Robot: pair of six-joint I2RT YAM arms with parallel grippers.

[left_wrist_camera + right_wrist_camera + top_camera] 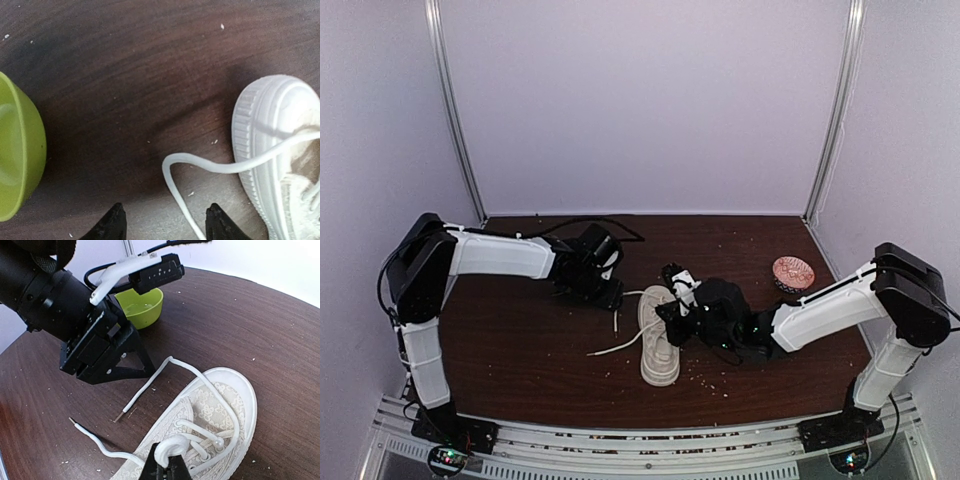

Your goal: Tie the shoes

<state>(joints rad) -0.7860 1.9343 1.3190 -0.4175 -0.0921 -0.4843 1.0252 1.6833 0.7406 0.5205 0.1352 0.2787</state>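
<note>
An off-white sneaker (659,345) lies mid-table, toe pointing away from the arm bases. In the right wrist view the shoe (220,405) fills the lower right. My right gripper (167,471) is shut on a bent loop of white lace (175,446) above the eyelets. Two loose lace ends (141,394) trail onto the table to the shoe's left. My left gripper (166,222) stands open beside the shoe's toe (270,125). One lace strand (187,200) lies on the table between its fingers (116,222), apart from both. From above, the left gripper (611,298) and right gripper (667,314) flank the toe.
A green bowl (17,150) sits just left of the left gripper, also seen as the green bowl (140,304) behind the left arm's wrist (55,295). A pink patterned bowl (792,272) stands at the back right. Crumbs dot the dark wooden table (520,360).
</note>
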